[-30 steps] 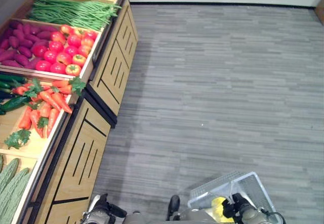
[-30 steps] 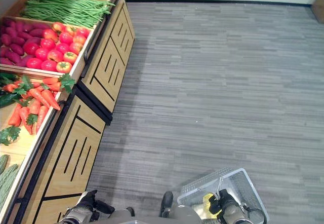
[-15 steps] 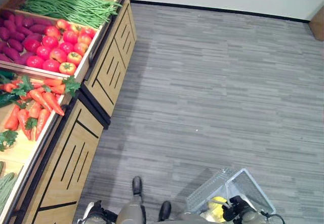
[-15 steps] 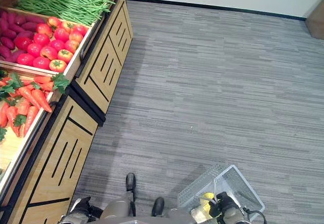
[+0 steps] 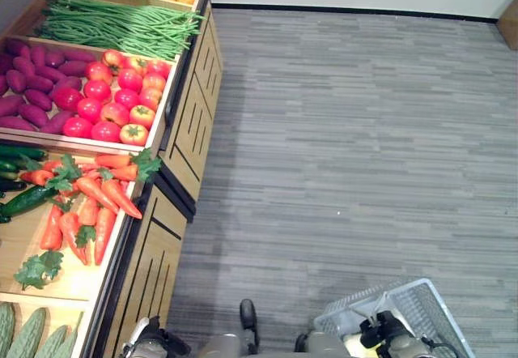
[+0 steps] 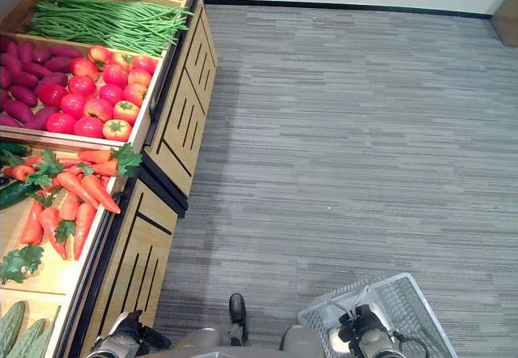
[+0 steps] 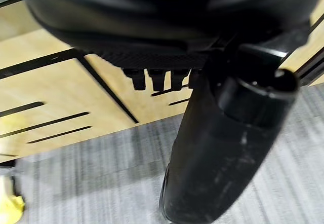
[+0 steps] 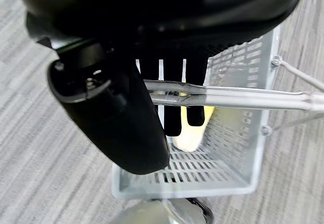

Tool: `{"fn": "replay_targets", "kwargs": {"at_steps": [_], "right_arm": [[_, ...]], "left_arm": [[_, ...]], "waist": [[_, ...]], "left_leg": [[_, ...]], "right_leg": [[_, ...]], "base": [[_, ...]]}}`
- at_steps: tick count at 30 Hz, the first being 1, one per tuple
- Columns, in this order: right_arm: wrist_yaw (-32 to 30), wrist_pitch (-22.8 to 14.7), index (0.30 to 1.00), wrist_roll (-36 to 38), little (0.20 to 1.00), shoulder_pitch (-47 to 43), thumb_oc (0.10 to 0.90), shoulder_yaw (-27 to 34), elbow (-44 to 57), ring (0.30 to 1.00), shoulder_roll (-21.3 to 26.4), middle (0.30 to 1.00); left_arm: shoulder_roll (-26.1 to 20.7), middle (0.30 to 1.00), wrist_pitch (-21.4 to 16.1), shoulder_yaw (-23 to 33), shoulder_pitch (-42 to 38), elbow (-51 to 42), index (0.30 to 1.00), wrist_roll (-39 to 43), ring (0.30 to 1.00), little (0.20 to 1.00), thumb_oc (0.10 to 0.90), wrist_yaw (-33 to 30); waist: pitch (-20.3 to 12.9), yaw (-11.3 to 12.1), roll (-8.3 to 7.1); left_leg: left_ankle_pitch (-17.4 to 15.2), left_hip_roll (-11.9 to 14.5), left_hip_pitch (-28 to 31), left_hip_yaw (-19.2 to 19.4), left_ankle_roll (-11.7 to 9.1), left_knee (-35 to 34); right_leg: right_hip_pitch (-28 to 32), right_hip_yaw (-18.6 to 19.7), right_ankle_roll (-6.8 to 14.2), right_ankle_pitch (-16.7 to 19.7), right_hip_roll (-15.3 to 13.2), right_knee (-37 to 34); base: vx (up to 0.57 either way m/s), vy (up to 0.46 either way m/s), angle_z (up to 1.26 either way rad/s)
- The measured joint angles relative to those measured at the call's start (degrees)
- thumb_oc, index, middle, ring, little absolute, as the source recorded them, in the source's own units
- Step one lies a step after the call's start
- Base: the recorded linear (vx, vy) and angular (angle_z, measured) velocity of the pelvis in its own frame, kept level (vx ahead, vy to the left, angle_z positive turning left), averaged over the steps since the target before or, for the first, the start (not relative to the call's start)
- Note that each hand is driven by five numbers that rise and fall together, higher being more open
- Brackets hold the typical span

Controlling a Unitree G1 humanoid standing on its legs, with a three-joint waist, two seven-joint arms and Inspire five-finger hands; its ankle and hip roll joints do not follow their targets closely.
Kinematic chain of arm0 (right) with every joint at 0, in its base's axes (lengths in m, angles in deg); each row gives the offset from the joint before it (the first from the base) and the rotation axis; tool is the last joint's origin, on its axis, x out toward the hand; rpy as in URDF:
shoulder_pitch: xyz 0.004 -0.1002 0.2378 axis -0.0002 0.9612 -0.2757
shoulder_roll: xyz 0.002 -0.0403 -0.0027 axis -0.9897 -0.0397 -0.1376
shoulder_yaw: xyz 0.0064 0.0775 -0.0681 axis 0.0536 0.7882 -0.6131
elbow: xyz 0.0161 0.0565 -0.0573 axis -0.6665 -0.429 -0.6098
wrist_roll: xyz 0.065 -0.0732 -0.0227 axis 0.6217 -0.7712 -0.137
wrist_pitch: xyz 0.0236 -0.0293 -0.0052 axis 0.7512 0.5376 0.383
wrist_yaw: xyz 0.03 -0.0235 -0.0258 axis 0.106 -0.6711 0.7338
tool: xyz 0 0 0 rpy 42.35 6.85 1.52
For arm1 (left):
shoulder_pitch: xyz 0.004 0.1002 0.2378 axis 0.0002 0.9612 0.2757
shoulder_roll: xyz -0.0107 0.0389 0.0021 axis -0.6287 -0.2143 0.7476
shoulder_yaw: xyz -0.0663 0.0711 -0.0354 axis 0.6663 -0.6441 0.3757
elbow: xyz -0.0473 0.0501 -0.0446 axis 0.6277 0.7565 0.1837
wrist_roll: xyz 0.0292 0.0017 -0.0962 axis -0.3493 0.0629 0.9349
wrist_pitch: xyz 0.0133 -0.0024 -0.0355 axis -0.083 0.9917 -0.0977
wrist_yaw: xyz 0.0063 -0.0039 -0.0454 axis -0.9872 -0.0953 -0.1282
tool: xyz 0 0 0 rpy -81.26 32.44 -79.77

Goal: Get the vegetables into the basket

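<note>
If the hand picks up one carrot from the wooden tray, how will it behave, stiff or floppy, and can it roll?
The carrots are long tapered cones, so one would probably stay stiff and roll in a curve if pushed. The leafy green tops look soft and would likely flop. They lie piled across each other in the wooden tray, so lifting one may shift others.

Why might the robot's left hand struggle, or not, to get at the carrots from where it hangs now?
Probably not yet. The left hand hangs low beside the wooden stand's front panel, while the carrots lie up in their tray behind a raised edge. Nothing covers them, so lifting the arm should free the way.
</note>
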Motion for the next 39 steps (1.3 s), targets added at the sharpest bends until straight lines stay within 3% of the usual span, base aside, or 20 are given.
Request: {"fn": "replay_targets", "kwargs": {"at_steps": [3, 4, 5, 7, 8, 11, 12, 16, 18, 20, 22, 23, 24, 25, 27, 33, 36, 39], "right_arm": [[0.2, -0.4, 0.3, 0.0, 0.3, -0.5, 0.4, -0.2, 0.0, 0.3, 0.0, 0.3], [0.3, -0.5, 0.3, 0.1, 0.3, -0.7, 0.4, -0.3, 0.6, 0.3, -0.4, 0.3], [0.4, -0.6, 0.3, 0.4, 0.3, -1.1, 0.4, -0.3, 0.8, 0.3, -0.6, 0.3], [-0.5, -0.6, 0.3, 1.7, 0.3, -2.7, 0.4, -0.6, 0.9, 0.3, -0.4, 0.3], [-0.4, -0.6, 0.3, 1.8, 0.3, -2.9, 0.4, -1.0, 0.9, 0.3, -0.2, 0.3], [-0.4, -0.7, 0.3, 2.1, 0.3, -3.1, 0.4, -1.0, 0.9, 0.3, -0.4, 0.3], [-0.3, -0.7, 0.3, 2.1, 0.3, -3.4, 0.4, -1.0, 0.9, 0.3, -0.6, 0.3], [0.1, -1.1, 0.3, 2.1, 0.3, -3.7, 0.4, -1.1, 2.9, 0.3, -0.6, 0.3], [0.1, -1.1, 0.3, 2.1, 0.3, -3.2, 0.4, -1.0, 2.4, 0.3, -0.5, 0.3], [0.2, -1.3, 0.3, 2.2, 0.3, -2.2, 0.4, -1.0, 1.8, 0.3, 0.2, 0.3], [0.8, -1.1, 0.3, 2.3, 0.3, -0.6, 0.4, -1.0, 0.6, 0.3, 0.2, 0.3], [1.0, -1.0, 0.3, 2.3, 0.3, 0.1, 0.4, -1.1, 0.5, 0.3, 0.1, 0.3], [1.4, -0.6, 0.3, 2.3, 0.3, 0.8, 0.4, -1.0, -0.1, 0.3, 0.3, 0.3], [1.4, -0.5, 0.3, 2.3, 0.3, 0.9, 0.4, -1.0, -0.3, 0.3, 0.5, 0.3], [1.4, -0.2, 0.3, 2.3, 0.3, 0.8, 0.4, -2.4, -1.3, 0.3, 1.5, 0.3], [1.3, -1.6, 0.3, 2.3, 0.3, -0.1, 0.4, -3.4, 0.5, 0.3, 2.0, 0.3], [1.5, -1.7, 0.3, 2.2, 0.3, -0.2, 0.4, -3.4, 0.6, 0.3, 1.3, 0.3], [1.7, -1.7, 0.3, 2.2, 0.3, -0.2, 0.4, -3.4, 0.6, 0.3, 1.1, 0.3]], "left_arm": [[0.5, 1.0, -0.1, -0.6, -0.9, -1.2, 1.0, 0.0, 1.0, 1.0, 0.9, 0.0], [0.7, 1.0, 0.0, -0.7, -2.1, -1.2, 1.0, 0.0, 1.0, 1.0, 0.9, 0.2], [0.6, 1.0, 0.1, -0.8, -2.5, -1.1, 1.0, 0.0, 1.0, 1.0, 0.9, 0.2], [0.7, 1.0, 0.2, -0.7, -2.9, -0.9, 1.0, 0.0, 1.0, 1.0, 0.9, 0.1], [0.6, 1.0, 0.2, -0.7, -2.9, -0.9, 1.0, 0.0, 1.0, 1.0, 0.9, 0.0], [0.5, 1.0, 0.2, -0.7, -2.9, -0.9, 1.0, -0.1, 1.0, 1.0, 0.9, -0.1], [0.6, 1.0, 0.2, -0.6, -2.8, -0.9, 1.0, 0.0, 1.0, 1.0, 0.9, 0.1], [1.8, 1.0, -0.1, 0.7, -1.9, -1.0, 1.0, -0.1, 1.0, 1.0, 0.9, 0.3], [2.0, 1.0, -0.2, 0.7, -2.4, -1.0, 1.0, -0.1, 1.0, 1.0, 0.9, 0.5], [2.2, 1.0, -0.1, 0.2, -3.1, -0.4, 1.0, -0.1, 1.0, 1.0, 0.9, 0.7], [2.2, 1.0, -0.1, 0.1, -3.1, 0.2, 1.0, -1.1, 1.0, 1.0, 0.9, 0.8], [2.0, 1.0, -0.1, 0.1, -2.8, 0.3, 1.0, -1.2, 1.0, 1.0, 0.9, 0.7], [1.9, 1.0, 0.0, 0.2, -2.0, 0.5, 1.0, -1.2, 1.0, 1.0, 0.9, 0.7], [1.9, 1.0, 0.1, 0.2, -2.0, 0.6, 1.0, -1.2, 1.0, 1.0, 0.9, 0.8], [2.4, 1.0, 0.7, 0.1, -2.0, 1.5, 1.0, -1.2, 1.0, 1.0, 0.9, 0.8], [2.8, 1.0, 1.0, 0.2, -0.1, 1.5, 1.0, -1.2, 1.0, 1.0, 0.9, 1.3], [2.9, 1.0, 0.3, 0.1, -0.6, 1.3, 1.0, -1.2, 1.0, 1.0, 0.9, 1.4], [3.2, 1.0, 0.3, 0.1, -0.6, 1.3, 1.0, -1.2, 1.0, 1.0, 0.9, 1.4]], "waist": [[0.8, -0.2, 0.67], [2.1, -0.3, 1.04], [2.7, -0.3, 1.14], [3.9, 0.4, 1.48], [4.0, 0.5, 1.11], [4.4, 1.3, -0.75], [4.7, 1.7, -1.65], [5.1, 1.2, -0.95], [5.4, 0.5, -0.52], [5.9, -0.9, 0.82], [5.1, -2.2, 2.08], [4.5, -2.0, 2.15], [3.5, -1.7, 3.46], [3.3, -1.8, 3.72], [2.8, -1.9, 3.62], [-0.1, -1.9, 1.01], [-1.0, -1.8, -0.23], [-1.4, -1.7, -0.13]], "left_leg": [[-0.6, -0.2, 0.0, -1.8, 0.9, 0.0], [-0.7, 0.1, 0.7, -2.8, 1.0, -0.1], [-0.7, 0.5, 0.9, -2.7, 1.0, -0.1], [-0.2, 1.8, 0.9, -1.7, 0.2, -0.1], [-0.2, 1.9, 1.2, -1.5, 0.1, -0.1], [-1.9, 2.7, 2.4, -1.8, -2.6, 0.2], [-2.9, 2.8, 3.0, -1.6, -4.3, 0.6], [-5.2, 5.9, 4.5, -0.9, -7.3, 1.8], [-5.2, 6.7, 5.5, -3.0, -7.7, 1.4], [-5.6, 7.5, 6.9, -6.6, -7.3, 1.3], [-6.3, 8.3, 7.5, -11.7, -7.6, 1.2], [-6.7, 8.5, 7.1, -12.9, -8.2, 1.7], [-7.6, 9.8, 5.6, -14.8, -8.5, 3.5], [-7.3, 9.8, 5.2, -14.9, -8.9, 4.5], [-6.6, 9.7, 3.4, -14.4, -9.4, 8.6], [-6.7, 6.7, 5.0, -13.6, -9.7, 8.6], [-6.1, 7.0, 5.9, -12.9, -9.0, 6.4], [-6.0, 7.4, 6.5, -13.0, -9.1, 4.5]], "right_leg": [[-2.1, 1.4, 0.1, -0.1, 0.4, 0.7], [-3.5, 5.7, -0.2, -0.5, 3.5, -1.0], [-4.4, 7.1, -0.3, -0.6, 4.5, -2.2], [-6.3, 4.4, -0.1, 1.5, 5.6, -14.3], [-6.5, 4.1, -0.3, 4.1, 5.5, -18.0], [-4.3, 9.6, 1.3, 18.8, 7.3, -35.4], [-3.0, 10.3, -2.1, 23.0, 7.8, -36.5], [-0.7, 9.6, -1.4, 20.4, 10.5, -36.4], [0.3, 8.9, -2.6, 19.1, 11.1, -35.3], [-0.4, 14.2, -3.8, 14.0, 12.6, -27.4], [-4.0, 19.8, -3.0, 7.8, 14.7, -18.9], [-3.8, 19.9, -3.3, 8.0, 15.4, -19.9], [-2.2, 17.4, -5.1, 8.2, 15.8, -21.5], [-1.8, 16.2, -5.7, 8.6, 15.7, -22.0], [-0.7, 11.8, -6.3, 8.9, 14.8, -21.5], [1.4, 9.7, -6.3, 8.9, 15.3, -24.3], [1.4, 8.9, -6.3, 8.9, 15.7, -24.5], [1.3, 8.6, -6.4, 8.9, 15.9, -24.7]], "base": [[0.11, 0.126, 0.2], [0.08, 0.121, 0.3], [0.04, 0.087, 0.17], [0.02, 0.033, -0.04], [0.04, 0.027, 0.02], [0.1, -0.006, 0.03], [0.17, -0.055, -0.16], [0.3, -0.127, -0.04], [0.36, -0.163, 0.37], [0.47, -0.241, 0.67], [0.57, -0.336, 1.2], [0.36, -0.233, 1.28], [0.29, -0.208, 0.81], [0.2, -0.142, 0.83], [0.28, -0.173, 0.83], [0.15, -0.069, 0.26], [0.1, -0.012, 0.18], [0.07, 0.021, 0.06]]}}
